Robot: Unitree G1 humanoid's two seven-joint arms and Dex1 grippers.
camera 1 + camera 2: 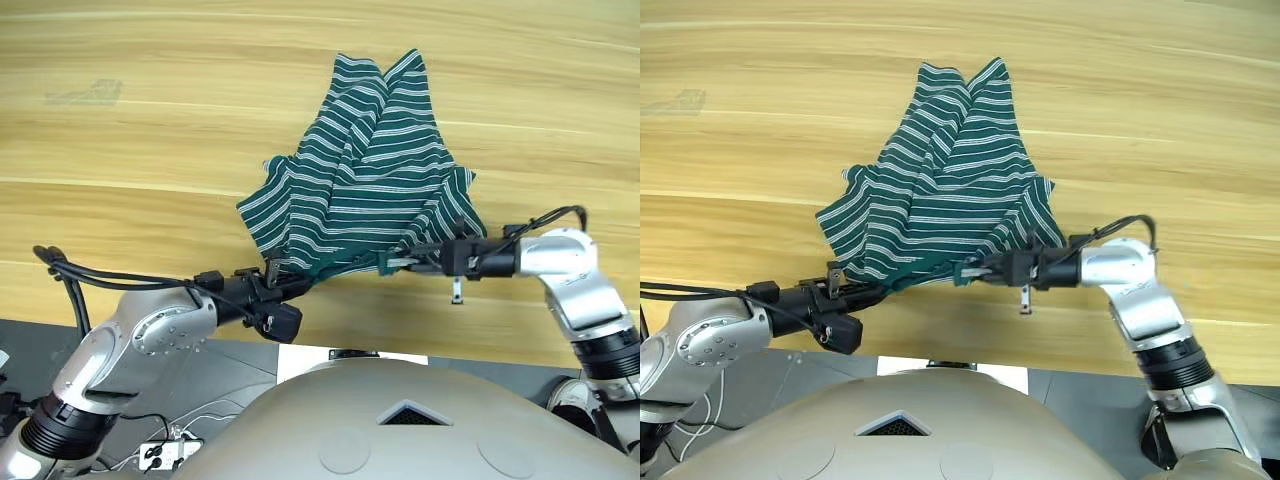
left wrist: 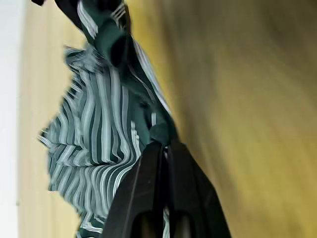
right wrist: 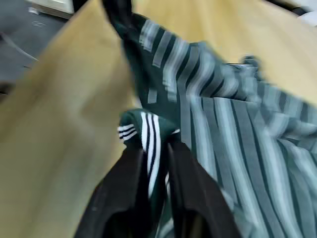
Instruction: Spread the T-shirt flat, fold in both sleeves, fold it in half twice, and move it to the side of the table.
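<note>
The left gripper (image 1: 283, 276) is clamped on the neckline edge of the shirt (image 1: 365, 170) at its left corner, and its forearm lies level, pointing in from the shirt's left. The right gripper (image 1: 392, 262) pinches the same edge near its right corner, fingers apparently closed on a fold. Its arm is bent at the elbow and points inward.

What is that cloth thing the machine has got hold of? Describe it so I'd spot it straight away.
Start from the wide wooden table: towards its near edge sits a bunched-up T-shirt. The left gripper and the right gripper each pinch its near edge. Dark green with thin white stripes, it stands out against the plain pale wood.
</note>
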